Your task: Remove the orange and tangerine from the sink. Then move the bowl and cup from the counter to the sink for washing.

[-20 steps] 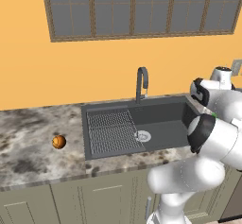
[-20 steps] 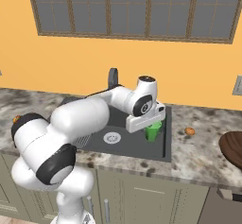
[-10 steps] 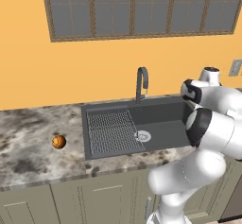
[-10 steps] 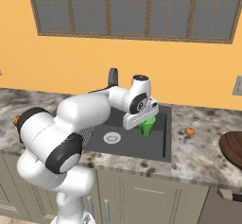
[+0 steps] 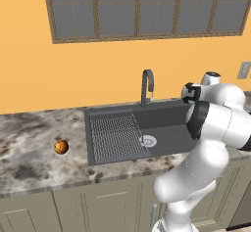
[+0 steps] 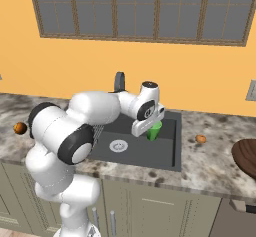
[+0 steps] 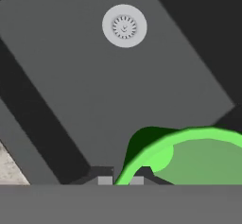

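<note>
Your gripper (image 6: 150, 131) was clamped on the rim of the green cup (image 6: 154, 130), carried tilted above the right half of the dark sink (image 6: 165, 153). One orange fruit (image 5: 61, 147) sat on the left counter, another (image 6: 200, 139) right of the basin, near the wooden bowl (image 6: 246, 156).

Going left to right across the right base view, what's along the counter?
Fruit on the left counter → silver drain → green cup held in the hand → small fruit → brown bowl.
</note>
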Motion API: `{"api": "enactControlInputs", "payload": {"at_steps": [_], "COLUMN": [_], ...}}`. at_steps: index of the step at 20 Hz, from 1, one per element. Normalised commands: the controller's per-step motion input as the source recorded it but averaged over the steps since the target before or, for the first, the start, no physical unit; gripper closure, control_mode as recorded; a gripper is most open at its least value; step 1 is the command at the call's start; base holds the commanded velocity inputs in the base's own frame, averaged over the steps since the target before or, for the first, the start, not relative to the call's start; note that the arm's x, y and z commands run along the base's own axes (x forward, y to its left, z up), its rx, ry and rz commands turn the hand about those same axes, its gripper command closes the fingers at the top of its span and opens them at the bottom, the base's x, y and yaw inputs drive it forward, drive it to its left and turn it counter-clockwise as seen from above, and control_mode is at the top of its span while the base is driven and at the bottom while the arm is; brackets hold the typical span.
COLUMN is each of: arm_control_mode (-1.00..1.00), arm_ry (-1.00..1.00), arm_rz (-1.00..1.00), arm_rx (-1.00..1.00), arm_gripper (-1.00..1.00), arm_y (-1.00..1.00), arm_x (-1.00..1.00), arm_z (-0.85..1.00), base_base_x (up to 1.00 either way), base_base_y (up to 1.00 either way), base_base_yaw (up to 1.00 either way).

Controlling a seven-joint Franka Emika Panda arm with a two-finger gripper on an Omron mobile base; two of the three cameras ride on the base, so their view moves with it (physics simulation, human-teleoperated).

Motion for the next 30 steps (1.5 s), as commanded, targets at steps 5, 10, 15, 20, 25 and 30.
{"api": "enactControlInputs", "payload": {"at_steps": [5, 10, 15, 20, 25, 30], "arm_control_mode": [-1.00, -1.00, -1.00, -1.00, -1.00, -1.00], "arm_ry": [0.00, 0.00, 0.00, 0.00, 0.00, 0.00], "arm_rz": [0.05, 0.03, 0.00, 0.00, 0.00, 0.00], "arm_rx": [0.01, 0.00, 0.00, 0.00, 0.00, 0.00], "arm_gripper": [1.00, 1.00, 1.00, 1.00, 1.00, 1.00], "arm_y": [0.02, 0.01, -0.02, -0.04, -0.12, -0.16], "arm_x": [0.38, 0.36, 0.32, 0.34, 0.32, 0.28], "arm_z": [-0.26, -0.28, -0.29, -0.28, -0.25, -0.23], "base_base_x": [0.00, 0.00, 0.00, 0.00, 0.00, 0.00], "base_base_y": [0.00, 0.00, 0.00, 0.00, 0.00, 0.00], "base_base_yaw": [0.00, 0.00, 0.00, 0.00, 0.00, 0.00]}}
